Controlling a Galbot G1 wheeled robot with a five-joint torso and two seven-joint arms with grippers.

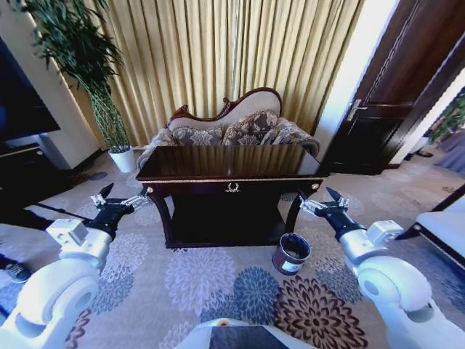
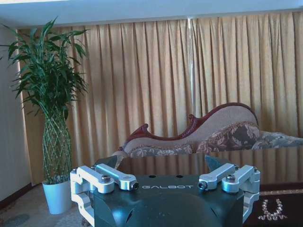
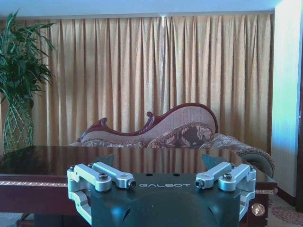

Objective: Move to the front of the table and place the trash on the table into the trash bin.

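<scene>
The dark glossy table [image 1: 229,161] stands straight ahead on the carpet, a gold ornament at its front centre. I see no trash on its shiny top; the trash is out of view. The small dark trash bin [image 1: 291,254] sits on the floor by the table's front right leg. My left gripper [image 1: 116,195] hovers open off the table's front left corner. My right gripper [image 1: 323,198] is open near the front right corner, above the bin. In the wrist views, the left gripper [image 2: 161,163] and right gripper [image 3: 158,160] are spread wide, facing the table [image 3: 47,158].
A carved sofa [image 1: 232,127] stands right behind the table, against gold curtains. A tall plant in a white pot [image 1: 122,158] is at the back left. A dark cabinet [image 1: 25,178] lines the left side, a door [image 1: 392,94] the right. Patterned carpet lies open in front.
</scene>
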